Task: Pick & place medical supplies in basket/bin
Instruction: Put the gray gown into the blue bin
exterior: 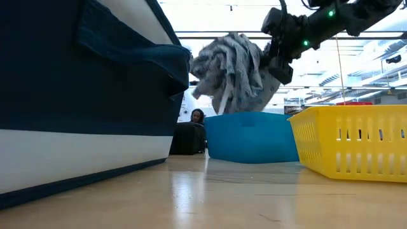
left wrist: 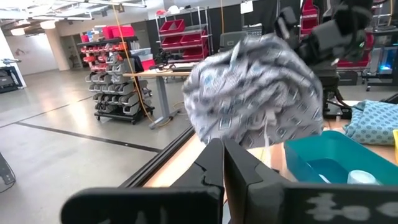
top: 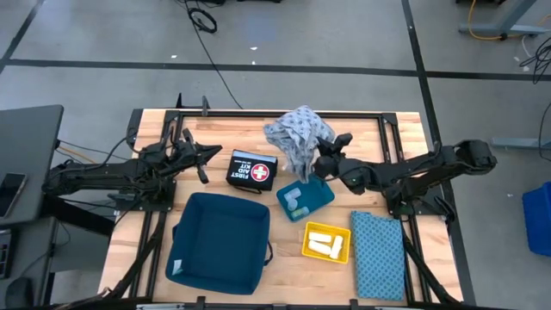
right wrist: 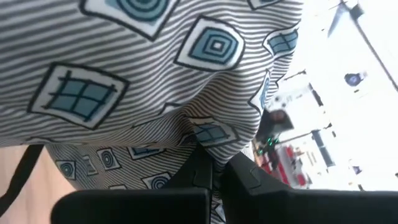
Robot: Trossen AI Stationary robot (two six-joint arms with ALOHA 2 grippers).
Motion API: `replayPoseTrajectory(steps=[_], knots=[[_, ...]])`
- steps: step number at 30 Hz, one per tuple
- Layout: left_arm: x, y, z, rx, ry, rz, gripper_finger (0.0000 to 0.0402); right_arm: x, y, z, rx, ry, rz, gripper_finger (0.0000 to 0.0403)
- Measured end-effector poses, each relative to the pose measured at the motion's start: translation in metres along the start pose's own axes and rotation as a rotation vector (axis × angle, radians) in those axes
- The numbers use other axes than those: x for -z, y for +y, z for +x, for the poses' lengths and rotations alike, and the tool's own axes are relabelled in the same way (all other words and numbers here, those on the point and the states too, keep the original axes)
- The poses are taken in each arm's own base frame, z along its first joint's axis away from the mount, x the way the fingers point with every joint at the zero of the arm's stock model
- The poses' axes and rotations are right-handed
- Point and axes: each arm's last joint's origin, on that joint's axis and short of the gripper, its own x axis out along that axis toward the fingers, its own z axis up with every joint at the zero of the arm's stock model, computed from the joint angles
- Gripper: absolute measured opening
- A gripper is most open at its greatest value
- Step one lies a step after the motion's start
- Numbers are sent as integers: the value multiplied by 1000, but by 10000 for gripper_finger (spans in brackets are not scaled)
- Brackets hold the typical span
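My right gripper (top: 325, 163) is clamped on the grey-blue patterned cloth bundle (top: 295, 138), held above the teal tray (top: 322, 201). I'd swing it left over the navy bin (top: 185, 260) before releasing. Left gripper (top: 205, 157) waits closed, far left.

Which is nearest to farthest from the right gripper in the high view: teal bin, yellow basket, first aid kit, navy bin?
From the right gripper, shut on the cloth bundle:
1. Teal bin, just below it.
2. First aid kit, to its left.
3. Yellow basket, lower right.
4. Navy bin, lower left.
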Motion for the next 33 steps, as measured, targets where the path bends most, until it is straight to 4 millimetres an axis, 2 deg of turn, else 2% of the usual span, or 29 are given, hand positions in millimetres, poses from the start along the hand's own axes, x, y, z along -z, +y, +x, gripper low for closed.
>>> replayPoseTrajectory(steps=[9, 13, 17, 25, 28, 33], knots=[[2, -1, 0, 13, 16, 3, 0, -21, -5, -19, 20, -174, 55, 8], [-2, -4, 0, 137, -36, -31, 5, -31, -13, -26, 38, -237, 119, 8], [-6, -7, 4, 194, -89, -54, 48, -44, -22, -28, 16, -317, 147, 8], [-3, -7, 11, 129, -57, -38, 164, -66, -35, -32, -133, -543, 230, 8], [-1, -7, 12, 100, -45, -26, 182, -70, -35, -33, -206, -612, 278, 8], [-1, -7, 12, 96, -44, -10, 182, -73, -32, -36, -365, -726, 341, 8]])
